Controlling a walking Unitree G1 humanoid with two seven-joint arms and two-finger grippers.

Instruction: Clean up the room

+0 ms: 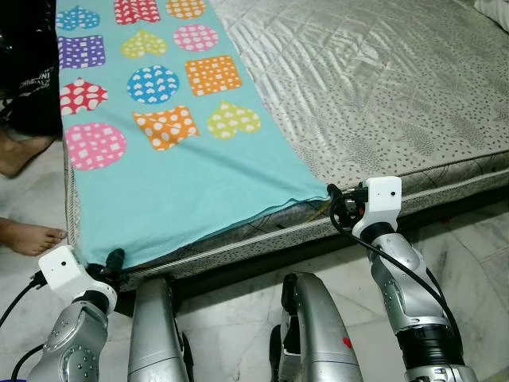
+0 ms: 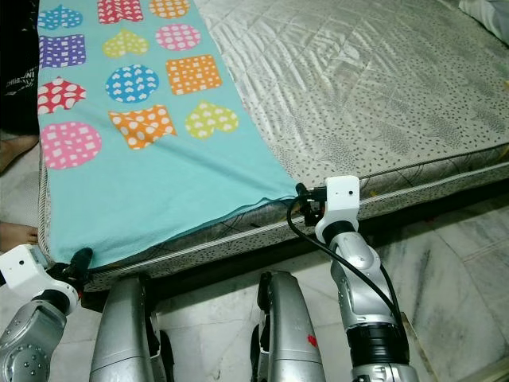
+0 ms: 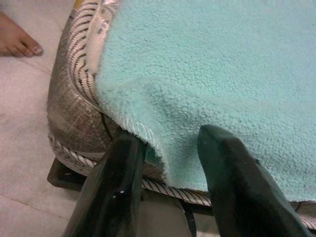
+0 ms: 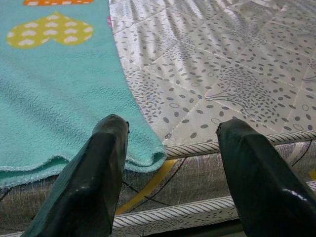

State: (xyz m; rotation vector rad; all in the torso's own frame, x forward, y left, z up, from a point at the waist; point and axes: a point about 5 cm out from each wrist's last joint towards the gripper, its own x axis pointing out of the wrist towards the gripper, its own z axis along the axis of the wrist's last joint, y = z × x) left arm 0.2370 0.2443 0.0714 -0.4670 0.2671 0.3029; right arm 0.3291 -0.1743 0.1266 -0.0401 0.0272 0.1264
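Observation:
A teal fleece blanket (image 1: 183, 183) printed with coloured hearts, circles and squares lies flat over the left part of the bed. My left gripper (image 1: 115, 259) is at the blanket's near left corner. In the left wrist view its fingers (image 3: 217, 148) stand open on either side of the hanging corner hem (image 3: 148, 138). My right gripper (image 1: 334, 195) is at the blanket's near right corner (image 4: 148, 158), open, with its fingers (image 4: 111, 143) wide apart on either side of the blanket's right edge.
The grey patterned mattress (image 1: 382, 79) lies bare to the right of the blanket. A person's bare foot (image 1: 28, 236) and dark clothing (image 1: 28, 64) are at the bed's left side. Marble floor (image 1: 477, 255) runs along the bed's near edge.

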